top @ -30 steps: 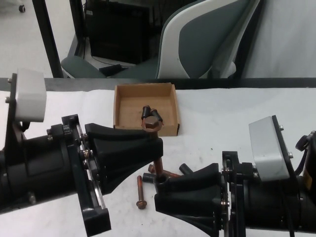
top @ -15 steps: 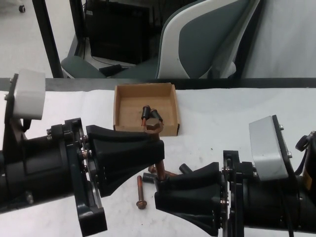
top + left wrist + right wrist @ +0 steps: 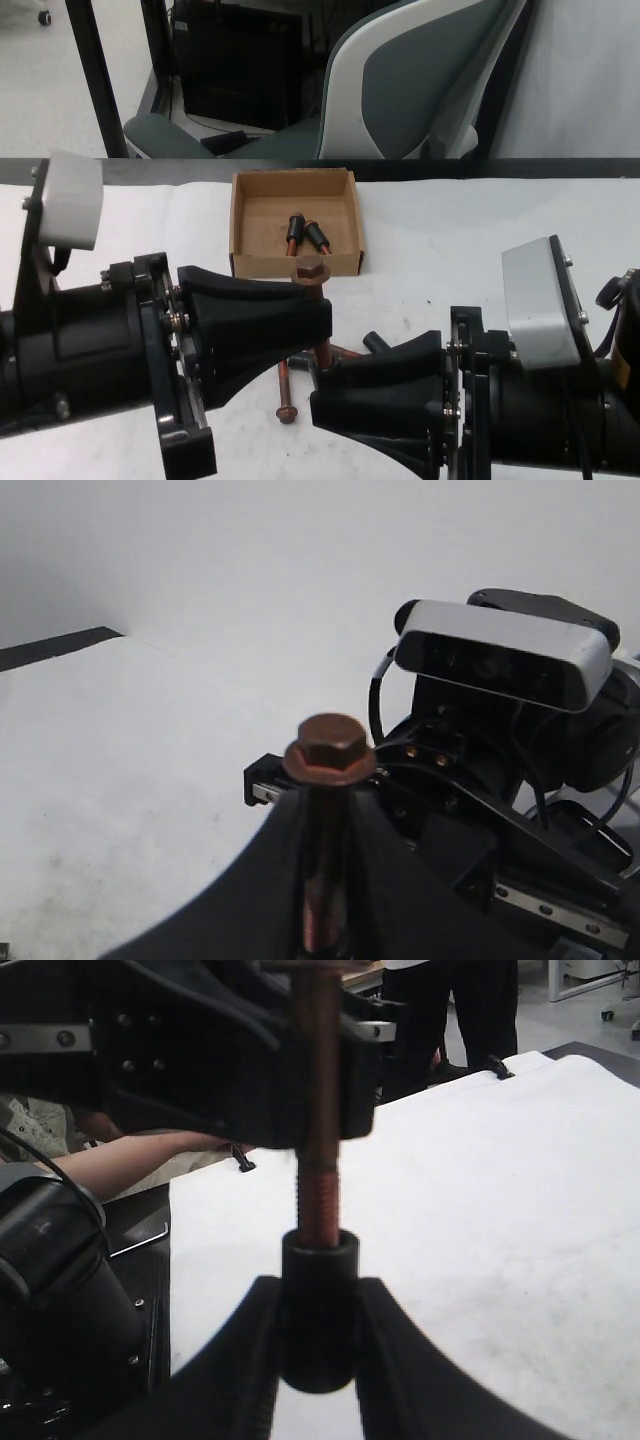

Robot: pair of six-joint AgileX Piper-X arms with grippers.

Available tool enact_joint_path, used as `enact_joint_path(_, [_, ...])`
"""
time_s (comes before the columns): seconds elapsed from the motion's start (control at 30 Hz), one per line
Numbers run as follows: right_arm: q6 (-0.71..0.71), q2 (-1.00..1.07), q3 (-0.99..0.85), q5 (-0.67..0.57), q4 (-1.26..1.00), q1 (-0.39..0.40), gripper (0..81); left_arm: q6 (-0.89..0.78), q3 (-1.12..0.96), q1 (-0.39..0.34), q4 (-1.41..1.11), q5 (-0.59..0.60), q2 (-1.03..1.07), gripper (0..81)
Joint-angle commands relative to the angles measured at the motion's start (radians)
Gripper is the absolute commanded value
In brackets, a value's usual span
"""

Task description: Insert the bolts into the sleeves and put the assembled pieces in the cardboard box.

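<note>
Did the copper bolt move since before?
Yes. The bolt sank: its head went from the cardboard box front wall's top edge to its bottom edge.

The high camera is sitting behind the left gripper [image 3: 320, 318] and right gripper [image 3: 325, 385], looking forward and down over the bench [image 3: 480, 230]. Both grippers are lying nearest to it, with the box [image 3: 245, 215] farther off. The left wrist camera [image 3: 70, 205] is looking along its gripper, very near the bolt [image 3: 328, 752], and is facing the right wrist camera [image 3: 505, 660]. The right wrist camera is looking along its gripper, close to the sleeve [image 3: 319, 1300], toward the left gripper. All three views are sharing the bolt; the two wrist cameras are facing each other.
</note>
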Motion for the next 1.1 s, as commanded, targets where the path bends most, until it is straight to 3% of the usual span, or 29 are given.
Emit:
enact_joint_path(0.0, [-0.007,-0.002,-0.016,0.037,-0.021,-0.002,0.2,-0.033,0.0,-0.001,0.001,0.056,0.0,0.8])
enact_joint_path(0.83, [-0.007,-0.002,-0.016,0.05,-0.046,-0.002,0.2,-0.125,0.0,-0.001,0.02,0.234,0.0,1.1])
enact_joint_path(0.97, [-0.007,-0.002,-0.016,0.05,-0.049,-0.002,0.2,-0.122,0.0,-0.001,0.056,0.244,0.0,14.7])
enact_joint_path(1.07, [-0.007,-0.002,-0.016,0.05,-0.049,-0.002,0.2,-0.122,0.0,-0.001,0.094,0.238,0.0,31.4])
